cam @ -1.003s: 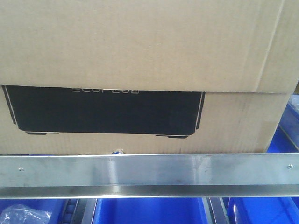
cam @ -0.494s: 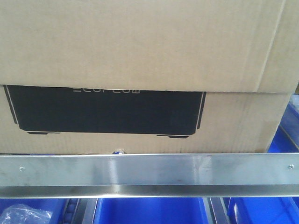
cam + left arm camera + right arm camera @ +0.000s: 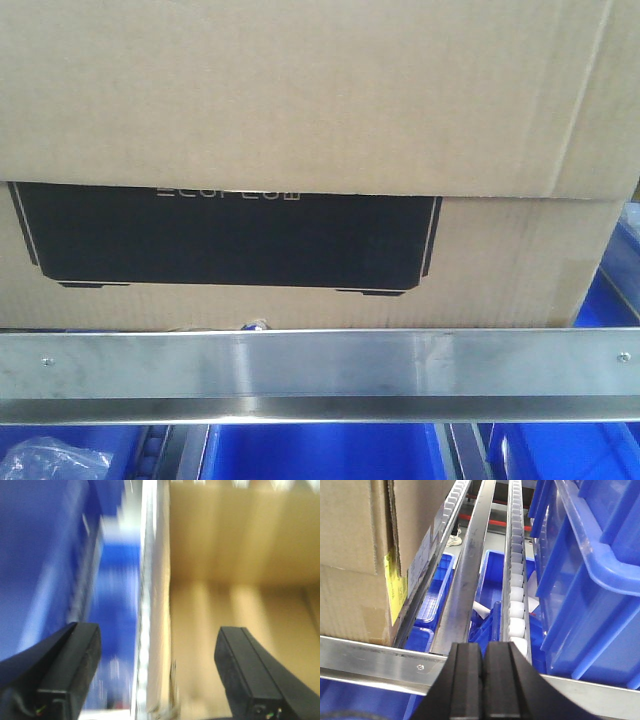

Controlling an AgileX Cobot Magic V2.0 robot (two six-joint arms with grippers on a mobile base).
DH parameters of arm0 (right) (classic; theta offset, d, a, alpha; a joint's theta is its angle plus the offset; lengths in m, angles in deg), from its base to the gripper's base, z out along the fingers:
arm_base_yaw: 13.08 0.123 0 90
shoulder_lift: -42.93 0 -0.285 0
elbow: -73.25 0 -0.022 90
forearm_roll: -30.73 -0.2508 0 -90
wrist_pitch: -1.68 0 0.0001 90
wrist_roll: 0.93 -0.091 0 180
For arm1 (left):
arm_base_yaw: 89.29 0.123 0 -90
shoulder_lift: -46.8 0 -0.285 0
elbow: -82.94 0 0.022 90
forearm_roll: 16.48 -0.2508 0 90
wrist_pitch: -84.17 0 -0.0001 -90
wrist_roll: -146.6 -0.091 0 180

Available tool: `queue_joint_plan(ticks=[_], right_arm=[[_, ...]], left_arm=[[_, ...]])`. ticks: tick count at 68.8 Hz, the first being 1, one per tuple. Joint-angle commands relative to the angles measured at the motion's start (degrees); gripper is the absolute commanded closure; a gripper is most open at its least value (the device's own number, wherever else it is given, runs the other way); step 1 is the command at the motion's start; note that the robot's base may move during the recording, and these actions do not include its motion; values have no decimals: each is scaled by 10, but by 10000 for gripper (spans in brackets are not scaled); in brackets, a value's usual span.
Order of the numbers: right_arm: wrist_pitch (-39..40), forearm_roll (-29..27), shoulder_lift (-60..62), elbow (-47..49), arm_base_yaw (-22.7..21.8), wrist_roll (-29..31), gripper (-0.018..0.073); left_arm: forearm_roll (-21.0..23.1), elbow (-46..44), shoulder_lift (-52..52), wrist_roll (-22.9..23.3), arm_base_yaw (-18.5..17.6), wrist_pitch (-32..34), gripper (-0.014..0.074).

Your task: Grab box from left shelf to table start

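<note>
The tan cardboard box [image 3: 300, 100] with its black printed panel [image 3: 230, 240] fills the top of the front view and stands on the left shelf behind the silver front rail [image 3: 320, 365]. In the blurred left wrist view, my left gripper [image 3: 159, 632] is open. One finger [image 3: 70, 665] lies over blue and the other [image 3: 247, 670] over the box's tan face [image 3: 240, 570]. My right gripper [image 3: 484, 680] is shut with nothing in it. It hovers over the rail [image 3: 380, 660], to the right of the box's corner [image 3: 355, 555]. The table is out of view.
Blue plastic bins [image 3: 320, 455] sit below the rail. A clear bag [image 3: 50, 465] lies in the left one. A large blue bin [image 3: 590, 580] stands close to the right of my right gripper. A white roller track [image 3: 516, 580] and a metal bar [image 3: 470, 570] run back between it and the box.
The box and the rail have shifted a few pixels to the right in the front view. Nothing else differs.
</note>
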Motion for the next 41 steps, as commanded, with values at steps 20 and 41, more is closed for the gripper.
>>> queue_joint_plan(ticks=[20, 41], right_arm=[[51, 6, 4, -1, -4, 3, 503], [51, 6, 4, -1, -4, 3, 503]], left_arm=[[4, -106, 163, 0, -4, -49, 204], [-23, -132, 213, 0, -29, -89, 204]])
